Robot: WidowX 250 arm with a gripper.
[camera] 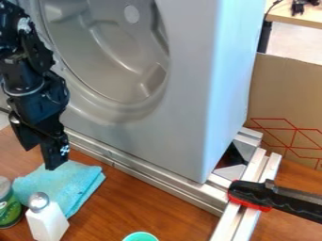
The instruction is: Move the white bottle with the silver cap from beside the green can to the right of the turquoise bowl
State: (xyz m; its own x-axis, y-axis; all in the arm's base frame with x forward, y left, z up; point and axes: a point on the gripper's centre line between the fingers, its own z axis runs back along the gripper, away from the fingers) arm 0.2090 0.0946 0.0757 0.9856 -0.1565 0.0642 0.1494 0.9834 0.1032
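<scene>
The black gripper hangs at the left side of the wooden worktop, its fingers parted and holding nothing, just above the back edge of a folded turquoise cloth. Along the cloth's near side stand a green can and a white bottle with a silvery cap, contents hidden, with a teal cup farther right towards the near edge. Behind, a grey panel with a round hollow stands at metal rails, a black-and-red clamp on their right end.
</scene>
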